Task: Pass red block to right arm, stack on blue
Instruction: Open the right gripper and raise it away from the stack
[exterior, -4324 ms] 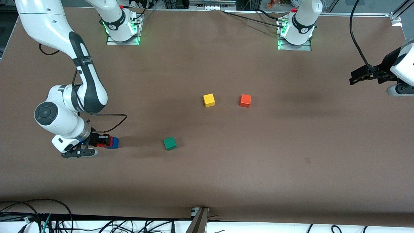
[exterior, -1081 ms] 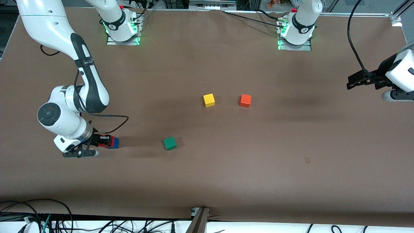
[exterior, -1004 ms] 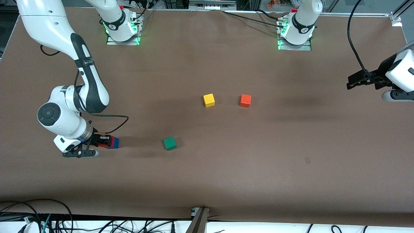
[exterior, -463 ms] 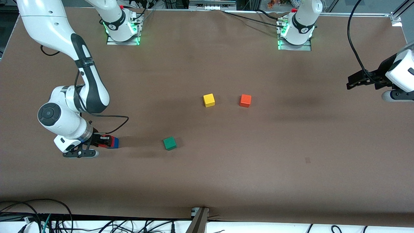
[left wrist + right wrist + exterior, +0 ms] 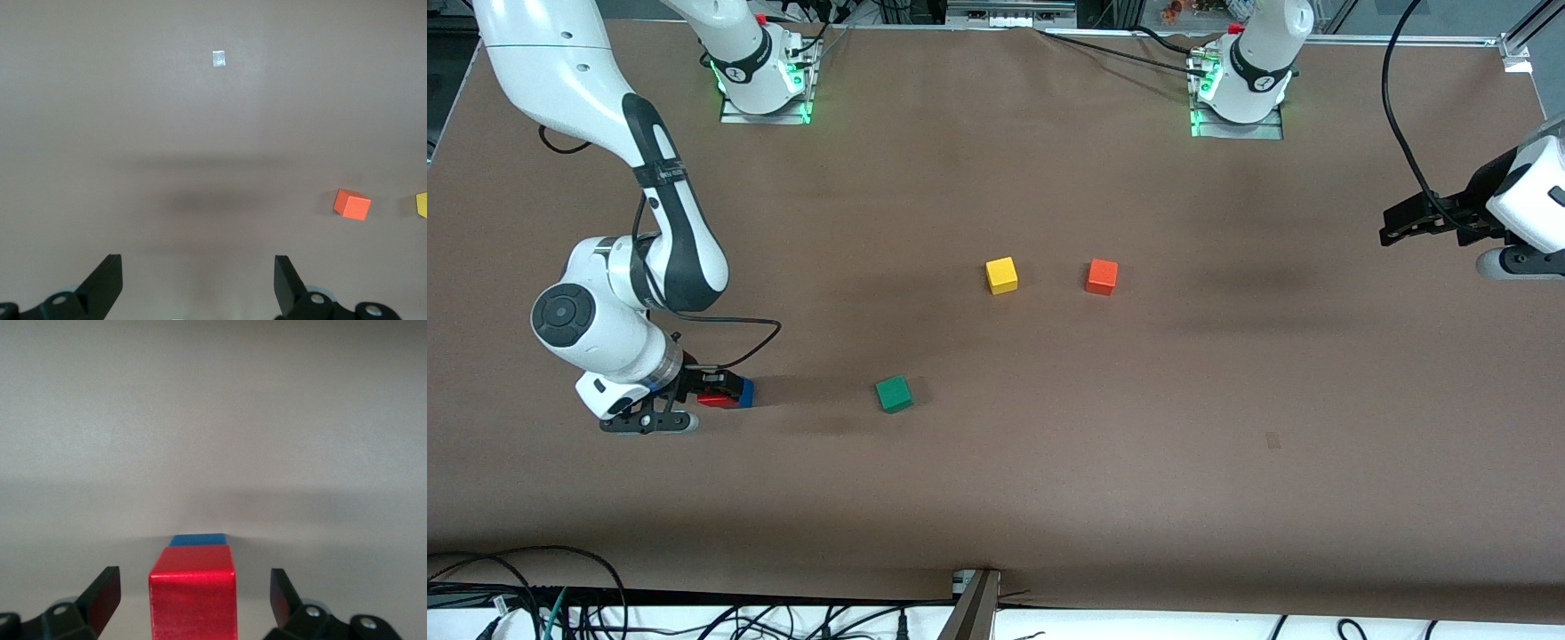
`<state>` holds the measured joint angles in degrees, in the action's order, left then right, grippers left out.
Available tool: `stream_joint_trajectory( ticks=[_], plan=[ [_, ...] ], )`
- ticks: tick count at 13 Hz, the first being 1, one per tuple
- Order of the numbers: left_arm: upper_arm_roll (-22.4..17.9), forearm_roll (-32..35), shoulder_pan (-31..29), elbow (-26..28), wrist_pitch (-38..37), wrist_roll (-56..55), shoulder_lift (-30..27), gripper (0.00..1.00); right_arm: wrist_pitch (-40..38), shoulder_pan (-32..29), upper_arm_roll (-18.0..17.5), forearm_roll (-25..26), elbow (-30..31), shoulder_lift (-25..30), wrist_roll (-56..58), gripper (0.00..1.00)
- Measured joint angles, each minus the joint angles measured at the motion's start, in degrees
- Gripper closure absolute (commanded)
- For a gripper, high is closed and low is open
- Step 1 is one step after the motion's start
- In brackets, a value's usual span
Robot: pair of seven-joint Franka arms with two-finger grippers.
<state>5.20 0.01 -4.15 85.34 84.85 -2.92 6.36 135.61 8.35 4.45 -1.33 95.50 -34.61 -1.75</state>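
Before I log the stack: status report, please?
Right gripper open around red block, which sits on blue block. Left gripper open, waiting over bare table. Nothing in the way.

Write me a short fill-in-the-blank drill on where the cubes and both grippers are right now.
1. The red block sits on top of the ____ cube.
2. The right gripper has its fingers ____ on either side of the red block.
3. The yellow cube lies beside the ____ cube.
4. The left gripper waits open at the left arm's end of the ____.

Missing words: blue; open; orange; table
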Motion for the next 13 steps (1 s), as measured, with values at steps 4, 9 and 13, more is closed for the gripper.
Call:
stream_joint_trajectory(
  ticks=[4, 9, 13],
  plan=[
    [0.00, 0.00, 0.00, 0.00, 0.00, 0.00, 0.06, 0.00, 0.10, 0.06, -0.01, 0.00, -0.49, 0.03, 0.02, 0.00],
    [0.00, 0.00, 0.00, -0.03, 0.00, 0.00, 0.07, 0.00, -1.50, -1.37, 0.15, 0.00, -1.75, 1.45, 0.14, 0.00],
    [0.00, 0.00, 0.00, -0.09, 0.00, 0.00, 0.11, 0.00, -15.71, -0.84, -0.23, 0.00, -4.84, 8.16, 0.14, 0.00]
  ],
)
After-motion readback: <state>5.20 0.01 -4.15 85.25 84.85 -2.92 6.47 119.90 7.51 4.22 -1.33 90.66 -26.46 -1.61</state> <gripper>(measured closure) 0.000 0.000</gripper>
